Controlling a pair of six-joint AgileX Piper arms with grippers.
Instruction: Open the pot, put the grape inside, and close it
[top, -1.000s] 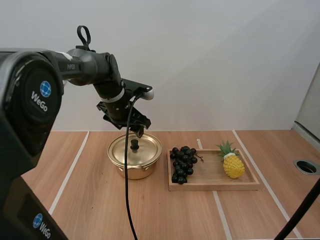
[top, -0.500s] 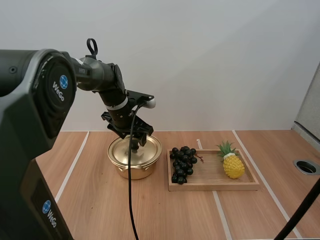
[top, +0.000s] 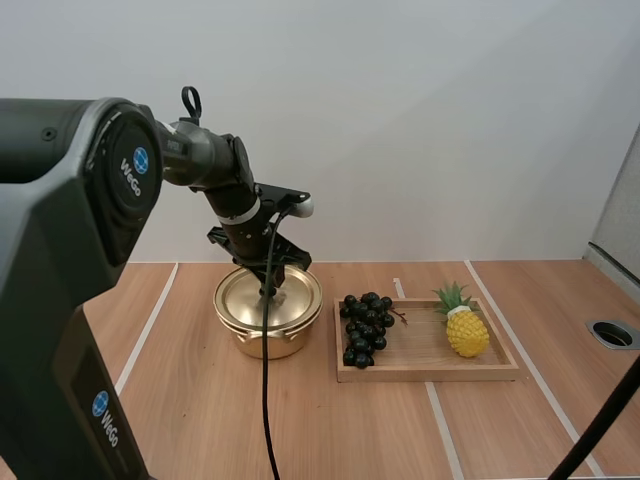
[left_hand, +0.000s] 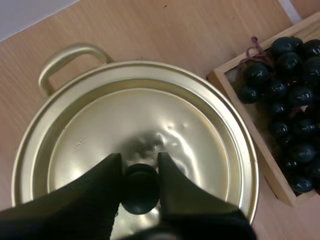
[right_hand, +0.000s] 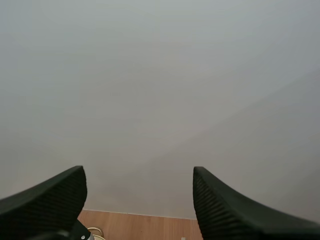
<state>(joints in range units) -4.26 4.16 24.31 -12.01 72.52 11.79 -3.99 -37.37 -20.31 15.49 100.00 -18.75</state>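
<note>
L gripper (top: 272, 288): down on lid (top: 240, 298), fingers (left_hand: 100, 185) pinching knob (left_hand: 140, 190) from both sides.
R gripper (right_hand: 136, 172): fingers spread wide, nothing btwn.
Lid: seated on pot (top: 262, 342).
Grapes (top: 366, 326): in tray (top: 430, 371), left end, just right of pot.
Pineapple (top: 467, 330): same tray, right of grapes, apart.

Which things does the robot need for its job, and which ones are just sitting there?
For the job: pot, lid, grapes, left gripper.
Just lying about: pineapple, tray.
</note>
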